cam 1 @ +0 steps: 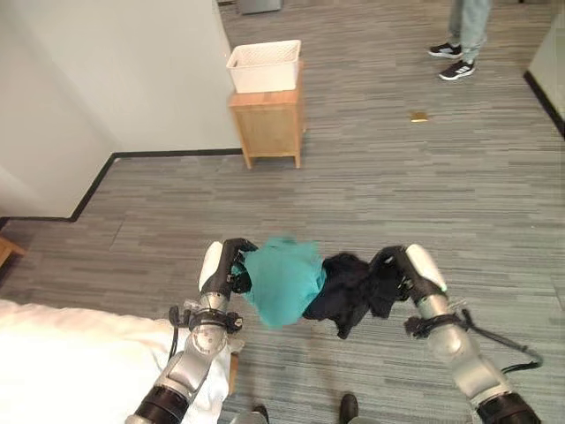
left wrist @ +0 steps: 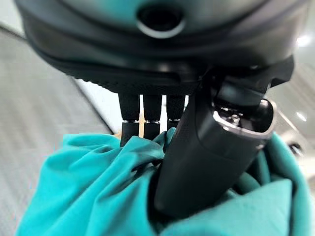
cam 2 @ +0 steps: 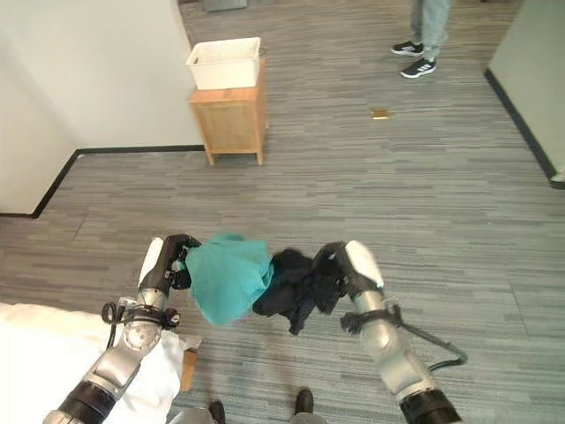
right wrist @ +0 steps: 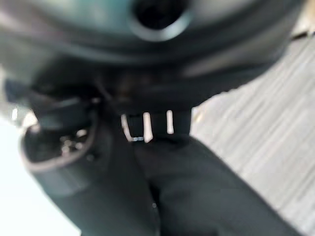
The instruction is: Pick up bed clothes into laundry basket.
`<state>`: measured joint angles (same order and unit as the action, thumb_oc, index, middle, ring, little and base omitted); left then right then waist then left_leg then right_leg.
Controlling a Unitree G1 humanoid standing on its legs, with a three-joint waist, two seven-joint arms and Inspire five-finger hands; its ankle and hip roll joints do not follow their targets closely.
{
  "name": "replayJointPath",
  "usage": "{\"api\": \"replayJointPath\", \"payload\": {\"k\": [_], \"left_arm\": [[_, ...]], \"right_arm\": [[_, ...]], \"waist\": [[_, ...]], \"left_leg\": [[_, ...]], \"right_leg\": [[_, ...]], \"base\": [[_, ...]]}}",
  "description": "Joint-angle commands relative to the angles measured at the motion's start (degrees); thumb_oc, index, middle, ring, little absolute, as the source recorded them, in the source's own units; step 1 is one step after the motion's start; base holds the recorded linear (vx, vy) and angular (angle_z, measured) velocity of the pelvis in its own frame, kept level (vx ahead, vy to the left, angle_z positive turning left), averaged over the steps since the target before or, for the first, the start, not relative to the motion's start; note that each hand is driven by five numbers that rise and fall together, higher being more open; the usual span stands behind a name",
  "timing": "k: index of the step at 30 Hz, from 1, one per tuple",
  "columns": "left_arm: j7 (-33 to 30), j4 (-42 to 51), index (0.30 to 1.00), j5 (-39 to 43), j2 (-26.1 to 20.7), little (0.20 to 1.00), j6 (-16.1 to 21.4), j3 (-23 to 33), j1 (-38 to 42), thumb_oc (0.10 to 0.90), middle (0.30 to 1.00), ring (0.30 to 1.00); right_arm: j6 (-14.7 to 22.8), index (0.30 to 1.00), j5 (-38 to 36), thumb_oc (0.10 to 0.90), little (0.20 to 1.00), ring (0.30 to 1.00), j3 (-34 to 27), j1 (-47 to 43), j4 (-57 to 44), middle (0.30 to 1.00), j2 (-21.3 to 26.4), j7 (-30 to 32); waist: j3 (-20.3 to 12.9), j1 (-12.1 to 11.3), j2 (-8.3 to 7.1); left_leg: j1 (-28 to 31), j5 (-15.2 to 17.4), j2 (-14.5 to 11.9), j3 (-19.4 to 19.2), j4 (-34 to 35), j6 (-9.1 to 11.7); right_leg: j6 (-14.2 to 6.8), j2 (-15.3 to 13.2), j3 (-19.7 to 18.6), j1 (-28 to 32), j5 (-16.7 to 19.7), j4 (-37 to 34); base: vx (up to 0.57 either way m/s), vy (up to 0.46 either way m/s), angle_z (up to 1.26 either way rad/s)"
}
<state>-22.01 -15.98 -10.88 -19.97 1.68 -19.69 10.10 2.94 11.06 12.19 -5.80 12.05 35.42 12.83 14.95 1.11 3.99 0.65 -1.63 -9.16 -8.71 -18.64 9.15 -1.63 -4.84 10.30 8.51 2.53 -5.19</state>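
Closest to me, at the lower left of the head view, I see the corner of the bed (cam 1: 62, 353) with its white cover, and no clothes lying on the part that shows. Just past it my left hand (cam 1: 231, 265) is clenched on a teal garment (cam 1: 282, 278); in its wrist view the thumb and fingers (left wrist: 152, 115) are buried in the teal folds. My right hand (cam 1: 402, 269) grasps a black garment (cam 1: 349, 291), and its own wrist view shows dark cloth bunched against the thumb. The two pieces hang side by side between the hands, touching, clear of the grey plank floor (cam 1: 397, 185).

So I judge the pick-up half as done: both items are lifted and secure. What is left is the carry and the drop. The white laundry basket (cam 1: 265, 66) sits on top of a small wooden cabinet (cam 1: 269, 124) by the wall corner, well apart from me, ahead and a little to my left, and I cannot tell what is inside it. I still have to walk over, raise the clothes above the rim and release them.

Farther off, a small tan object (cam 1: 418, 116) lies on the floor, and a person's legs and shoes (cam 1: 459, 57) stand beyond it.

No label or writing is readable on the clothes, basket or cabinet.
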Motion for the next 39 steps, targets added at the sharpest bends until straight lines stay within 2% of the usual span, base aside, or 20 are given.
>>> {"api": "replayJointPath", "payload": {"k": [1,5,8,11,14,16,17,18,20,22,23,24,25,26,27,30,32,34,38,39], "left_arm": [[-2.50,2.95,0.300,1.09,-0.56,0.300,4.39,1.75,5.13,0.400,0.300,0.300],[-0.60,6.97,0.300,5.50,0.22,0.300,5.25,4.79,-1.48,0.400,0.300,0.300],[0.09,7.61,0.300,4.41,-0.17,0.300,4.66,5.84,-4.07,0.400,0.300,0.300],[-0.19,7.19,0.300,3.31,-0.58,0.300,3.99,6.79,-4.86,0.400,0.300,0.300],[-0.15,7.68,0.300,2.66,-1.23,0.300,3.55,8.61,-6.32,0.400,0.300,0.300],[-0.14,7.41,0.300,2.04,-1.81,0.300,3.01,9.13,-6.74,0.400,0.300,0.300],[-0.20,6.95,0.300,1.56,-2.48,0.300,2.95,8.65,-6.76,0.400,0.300,0.300],[-0.22,6.94,0.300,1.57,-2.57,0.300,2.97,8.63,-6.75,0.400,0.300,0.300],[0.11,6.99,0.300,1.02,-3.34,0.300,2.75,7.60,-6.51,0.400,0.300,0.300],[-0.14,6.90,0.300,1.05,-3.97,0.300,2.86,6.85,-5.79,0.400,0.300,0.300],[-0.29,6.80,0.300,0.74,-4.17,0.300,2.80,6.62,-5.44,0.400,0.300,0.300],[-0.22,7.20,0.300,0.47,-4.57,0.300,3.00,5.77,-4.22,0.400,0.300,0.300],[-0.22,7.18,0.300,0.47,-4.54,0.300,3.00,5.77,-4.17,0.400,0.300,0.300],[-0.09,7.29,0.300,0.21,-4.34,0.300,2.98,5.05,-3.17,0.400,0.300,0.300],[0.11,7.60,0.300,-0.25,-3.92,0.300,3.19,3.61,-1.50,0.400,0.300,0.300],[0.36,7.00,0.300,-0.53,-3.19,0.300,3.33,2.78,-0.65,0.400,0.300,0.300],[0.48,6.89,0.300,-0.94,-2.76,0.300,3.37,2.35,-0.38,0.400,0.300,0.300],[0.96,6.16,0.300,-1.90,-2.62,0.300,3.76,3.50,0.27,0.400,0.300,0.300],[1.17,5.64,0.300,-2.66,-2.29,0.300,4.52,3.63,0.08,0.400,0.300,0.300],[1.02,4.97,0.300,-2.65,-1.80,0.300,4.86,3.15,0.09,0.400,0.300,0.300]], "right_arm": [[4.30,0.300,-0.78,0.400,0.300,0.300,-0.49,-2.24,-5.61,0.300,0.94,2.03],[2.94,0.300,0.42,0.400,0.300,0.300,-0.04,-2.40,-7.05,0.300,-1.26,1.24],[3.11,0.300,1.27,0.400,0.300,0.300,0.87,-3.35,-6.81,0.300,-2.56,1.19],[2.94,0.300,1.44,0.400,0.300,0.300,1.15,-4.20,-6.85,0.300,-3.48,1.05],[2.94,0.300,1.63,0.400,0.300,0.300,1.84,-4.82,-6.98,0.300,-4.21,0.02],[2.93,0.300,2.08,0.400,0.300,0.300,2.74,-5.08,-7.05,0.300,-4.81,-0.75],[3.36,0.300,2.99,0.400,0.300,0.300,3.14,-4.18,-7.50,0.300,-6.14,-0.59],[3.37,0.300,3.04,0.400,0.300,0.300,3.11,-4.15,-7.50,0.300,-6.24,-0.58],[3.35,0.300,3.96,0.400,0.300,0.300,3.02,-2.87,-7.73,0.300,-7.39,-0.58],[3.37,0.300,4.43,0.400,0.300,0.300,2.98,-1.83,-8.61,0.300,-8.15,-0.36],[3.57,0.300,4.58,0.400,0.300,0.300,2.65,-1.50,-9.15,0.300,-8.26,-0.41],[3.56,0.300,4.72,0.400,0.300,0.300,1.91,-1.02,-9.73,0.300,-8.89,-0.02],[3.54,0.300,4.73,0.400,0.300,0.300,1.89,-1.03,-9.78,0.300,-8.85,-0.03],[3.54,0.300,4.59,0.400,0.300,0.300,1.49,-0.65,-10.19,0.300,-9.07,0.05],[3.57,0.300,4.22,0.400,0.300,0.300,1.13,0.16,-11.19,0.300,-9.16,0.21],[3.47,0.300,4.12,0.400,0.300,0.300,1.17,0.55,-11.11,0.300,-9.10,0.42],[3.38,0.300,4.13,0.400,0.300,0.300,1.52,0.41,-11.08,0.300,-9.02,0.56],[2.93,0.300,5.58,0.400,0.300,0.300,2.25,0.23,-12.04,0.300,-9.48,0.46],[2.72,0.300,7.24,0.400,0.300,0.300,3.30,0.81,-12.10,0.300,-9.18,-0.75],[2.92,0.300,7.06,0.400,0.300,0.300,3.77,0.98,-11.63,0.300,-8.99,-1.11]], "waist": [[-2.22,-0.27,-2.60],[-2.77,-3.80,-3.54],[-4.01,-6.00,-2.87],[-4.44,-6.83,-2.67],[-5.25,-7.46,-2.70],[-6.11,-8.59,-3.28],[-7.02,-10.02,-6.23],[-7.23,-10.37,-6.27],[-6.80,-10.69,-8.13],[-5.52,-9.15,-7.63],[-5.24,-7.75,-6.95],[-4.26,-5.50,-5.15],[-4.30,-5.43,-4.97],[-3.64,-4.05,-4.21],[-2.64,-0.92,-3.46],[-2.44,1.73,-3.20],[-2.50,3.26,-3.47],[-3.42,5.07,-3.95],[-4.18,6.30,-3.64],[-4.52,6.45,-3.53]], "left_leg": [[-9.69,-5.69,-3.09,-0.89,-9.80,-1.15],[-14.91,0.42,3.39,-4.90,-5.93,-4.65],[-15.90,-4.47,1.48,-12.50,8.56,-4.26],[-16.47,-6.30,0.48,-16.47,18.21,-4.87],[-17.17,-7.29,-1.76,-18.96,21.84,-5.54],[-17.42,-10.03,-2.00,-18.90,22.00,-6.22],[-17.22,-10.82,0.37,-17.97,21.52,-7.30],[-17.30,-10.99,0.15,-18.30,21.64,-7.30],[-15.54,-9.09,2.76,-17.77,21.02,-9.31],[-12.60,-6.64,3.36,-16.04,20.53,-10.47],[-10.29,-5.24,3.77,-15.46,21.38,-11.03],[-5.40,-2.38,4.34,-13.19,22.54,-11.37],[-5.55,-2.58,4.16,-13.09,22.59,-11.34],[-3.42,-1.20,4.80,-11.58,22.87,-11.41],[1.01,1.51,6.04,-8.42,23.18,-10.82],[4.10,3.49,6.20,-6.03,23.39,-9.59],[6.68,5.47,6.84,-4.50,23.64,-8.96],[12.42,10.03,6.72,-3.81,23.64,-6.70],[18.25,14.56,6.29,-1.30,23.26,-6.53],[18.49,15.00,5.53,0.08,18.88,-5.98]], "right_leg": [[-1.79,0.06,2.26,5.10,-9.29,1.92],[-2.34,0.26,0.67,7.30,-10.70,0.92],[-3.28,2.61,0.16,10.28,-14.01,0.95],[-4.28,3.04,0.23,12.21,-15.91,1.46],[-5.46,3.05,-0.79,14.82,-17.98,1.72],[-6.14,2.60,-1.70,15.58,-18.21,2.95],[-8.84,0.02,-1.58,14.57,-14.04,8.02],[-8.83,0.03,-1.93,14.29,-13.82,7.91],[-13.37,-2.01,-2.34,10.21,-5.05,19.46],[-13.37,-1.35,-3.84,3.77,4.25,32.94],[-13.37,-1.90,-3.53,0.86,6.64,37.36],[-13.37,-5.29,-0.98,-5.82,5.43,42.36],[-13.37,-5.10,-0.87,-5.93,5.58,42.30],[-13.37,-6.76,0.35,-8.77,2.83,42.25],[-11.22,-6.89,1.72,-13.82,-2.91,37.71],[-9.56,-5.30,1.90,-15.95,-4.88,27.78],[-9.13,-4.63,1.53,-16.88,-4.00,19.58],[-10.90,-5.98,5.50,-21.36,1.84,6.08],[-10.58,-5.17,3.92,-21.85,2.79,6.01],[-9.76,-4.71,2.67,-20.94,2.99,6.46]], "base": [[0.11,-0.160,-0.05],[0.24,-0.073,-0.13],[0.49,-0.012,-0.50],[0.46,0.013,-0.24],[0.49,0.043,-0.23],[0.62,0.062,-0.44],[0.54,0.037,-0.64],[0.48,0.046,-0.88],[0.37,0.036,-0.46],[0.47,0.054,0.54],[0.69,0.148,0.89],[0.52,0.103,0.80],[0.58,0.121,0.75],[0.66,0.028,0.68],[0.82,-0.011,0.90],[0.46,-0.104,1.05],[0.51,-0.162,1.21],[0.79,-0.248,0.79],[0.50,-0.167,0.08],[0.34,-0.147,0.37]]}}
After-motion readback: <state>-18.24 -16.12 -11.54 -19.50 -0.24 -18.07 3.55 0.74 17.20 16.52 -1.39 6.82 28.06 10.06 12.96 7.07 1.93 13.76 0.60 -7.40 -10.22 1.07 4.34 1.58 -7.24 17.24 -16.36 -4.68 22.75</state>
